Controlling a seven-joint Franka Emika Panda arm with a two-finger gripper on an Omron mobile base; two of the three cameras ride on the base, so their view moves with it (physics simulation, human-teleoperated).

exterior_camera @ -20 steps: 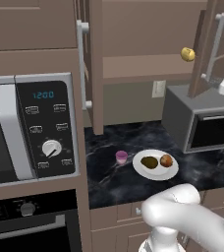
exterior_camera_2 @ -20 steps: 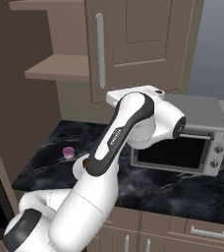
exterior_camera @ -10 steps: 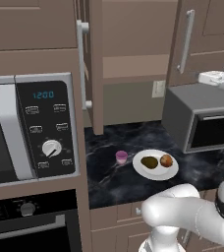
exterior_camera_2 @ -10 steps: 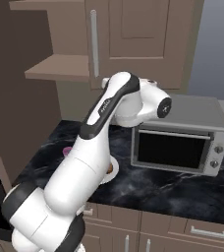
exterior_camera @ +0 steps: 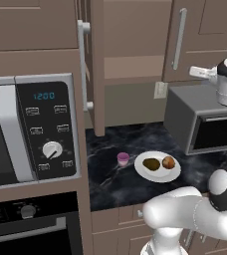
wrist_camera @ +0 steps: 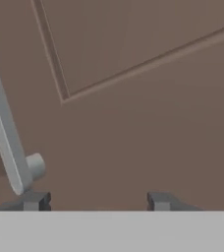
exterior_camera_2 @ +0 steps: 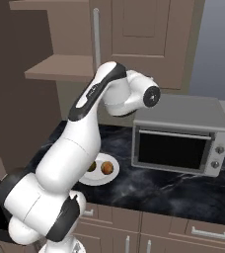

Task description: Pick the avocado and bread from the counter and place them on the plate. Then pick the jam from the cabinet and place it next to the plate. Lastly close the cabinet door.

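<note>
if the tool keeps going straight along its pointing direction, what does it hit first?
Most likely the cabinet door: the hand view looks squarely at its brown recessed panel, close ahead. The tool has its jaws apart, nothing between them. The silver bar handle sits just off to one side; depth is uncertain.

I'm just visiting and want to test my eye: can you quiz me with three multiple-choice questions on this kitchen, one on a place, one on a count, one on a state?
1. Where is the jam?
A. left of the plate
B. on the oven
C. on the shelf

2. How many foods lie on the plate?
A. none
B. two
C. four

3. How stand the cabinet doors?
A. both shut
B. both open
C. left door open, right door shut

Answers: 1 A, the jar stands on the counter beside the plate. 2 B, avocado and bread. 3 C, the left door juts out.
</note>
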